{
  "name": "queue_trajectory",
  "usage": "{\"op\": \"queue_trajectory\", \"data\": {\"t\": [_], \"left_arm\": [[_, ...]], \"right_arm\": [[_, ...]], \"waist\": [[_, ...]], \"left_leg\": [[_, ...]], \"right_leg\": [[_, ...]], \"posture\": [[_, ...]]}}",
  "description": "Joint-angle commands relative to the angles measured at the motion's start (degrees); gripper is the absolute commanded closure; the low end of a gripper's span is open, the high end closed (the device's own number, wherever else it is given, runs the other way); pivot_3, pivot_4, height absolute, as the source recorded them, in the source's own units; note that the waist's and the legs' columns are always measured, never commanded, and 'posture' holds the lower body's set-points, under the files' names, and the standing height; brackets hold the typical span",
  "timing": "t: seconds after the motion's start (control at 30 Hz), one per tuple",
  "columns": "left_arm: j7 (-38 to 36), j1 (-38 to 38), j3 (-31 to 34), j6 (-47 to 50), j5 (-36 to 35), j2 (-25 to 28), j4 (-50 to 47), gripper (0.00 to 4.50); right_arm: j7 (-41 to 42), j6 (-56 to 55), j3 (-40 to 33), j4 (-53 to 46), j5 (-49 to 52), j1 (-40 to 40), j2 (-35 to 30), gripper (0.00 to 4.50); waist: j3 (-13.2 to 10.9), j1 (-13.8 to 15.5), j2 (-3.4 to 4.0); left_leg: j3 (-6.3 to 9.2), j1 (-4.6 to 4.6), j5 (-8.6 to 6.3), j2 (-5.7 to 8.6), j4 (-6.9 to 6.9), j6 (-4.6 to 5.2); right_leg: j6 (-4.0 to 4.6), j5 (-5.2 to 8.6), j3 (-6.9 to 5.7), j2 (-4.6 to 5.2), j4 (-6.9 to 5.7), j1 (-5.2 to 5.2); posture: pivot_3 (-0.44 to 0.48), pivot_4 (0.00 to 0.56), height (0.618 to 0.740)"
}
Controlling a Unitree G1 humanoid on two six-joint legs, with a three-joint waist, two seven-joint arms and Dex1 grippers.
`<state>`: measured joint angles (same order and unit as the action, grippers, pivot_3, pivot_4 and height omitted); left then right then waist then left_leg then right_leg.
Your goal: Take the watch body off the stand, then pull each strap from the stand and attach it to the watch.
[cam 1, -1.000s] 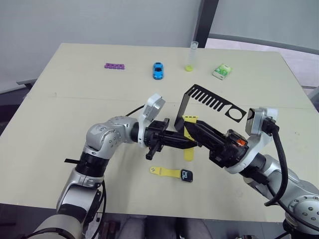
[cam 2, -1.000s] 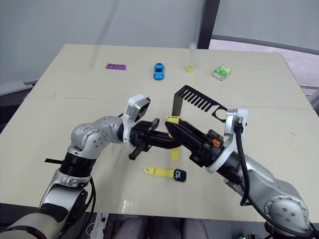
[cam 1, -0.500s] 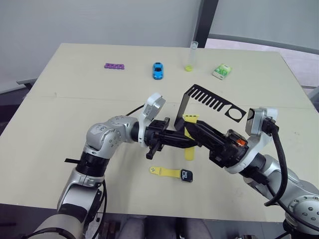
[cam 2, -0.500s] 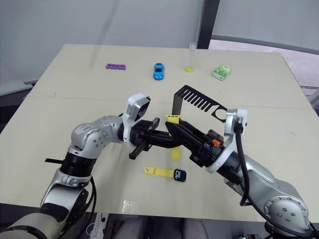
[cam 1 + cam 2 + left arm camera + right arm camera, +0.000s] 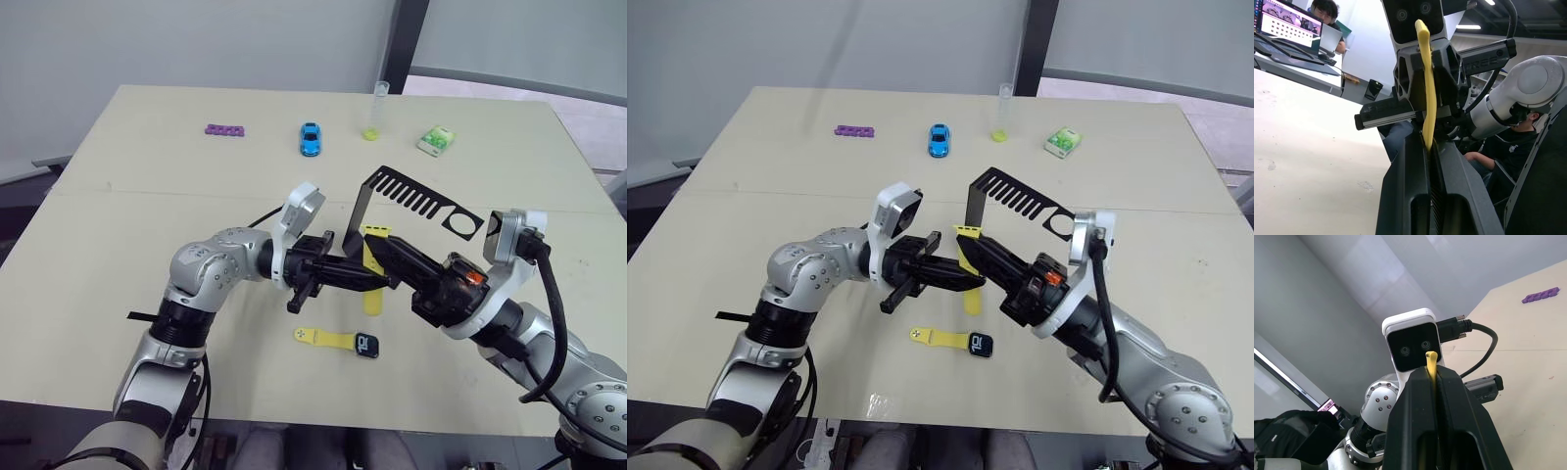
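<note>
Watch body [image 5: 367, 345] is off the stand [image 5: 411, 201] and lies flat on the table [image 5: 118, 196], near front edge, w/ one yellow strap [image 5: 323, 338] already joined to it, so step 1 and first strap look done. Second strap [image 5: 370, 274] is up in the air just in front of the stand's upright, clamped between both arms: left gripper [image 5: 377, 281] and right gripper [image 5: 389, 257] meet tip to tip on it, each w/ fingers pinched narrow on the band. Both wrist views show the yellow band edge-on between closed black fingers [image 5: 1415, 186]. Strap seems clear of the stand, tho can't tell for sure if its top end touches the comb arm. Left to do, as I judge: bring this strap down to the watch body's free side and attach it.
</note>
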<state>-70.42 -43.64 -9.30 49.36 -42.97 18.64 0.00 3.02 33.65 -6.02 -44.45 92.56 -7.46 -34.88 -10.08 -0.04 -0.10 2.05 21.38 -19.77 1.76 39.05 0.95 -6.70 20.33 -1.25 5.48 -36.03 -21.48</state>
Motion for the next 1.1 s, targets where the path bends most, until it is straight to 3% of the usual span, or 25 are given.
{"op": "queue_trajectory", "data": {"t": [0.03, 1.1], "left_arm": [[0.29, -1.03, 0.98, -0.25, -1.11, -0.35, -1.88, 4.50], [0.67, -1.48, 1.45, 1.72, -1.70, 0.11, -2.12, 4.50]], "right_arm": [[0.50, -1.43, -0.50, -1.26, 0.63, -0.76, 0.65, 4.42], [0.60, -1.71, -0.61, -2.47, 0.11, -0.98, 0.99, 4.42]], "waist": [[0.00, 0.00, 0.00], [0.00, 0.00, 0.00]], "left_leg": [[0.00, 0.00, 0.00, 0.00, 0.00, 0.00], [0.00, 0.00, 0.00, 0.00, 0.00, 0.00]], "right_leg": [[0.00, 0.00, 0.00, 0.00, 0.00, 0.00], [0.00, 0.00, 0.00, 0.00, 0.00, 0.00]], "posture": [[0.000, 0.150, 0.740], [0.000, 0.150, 0.740]]}}
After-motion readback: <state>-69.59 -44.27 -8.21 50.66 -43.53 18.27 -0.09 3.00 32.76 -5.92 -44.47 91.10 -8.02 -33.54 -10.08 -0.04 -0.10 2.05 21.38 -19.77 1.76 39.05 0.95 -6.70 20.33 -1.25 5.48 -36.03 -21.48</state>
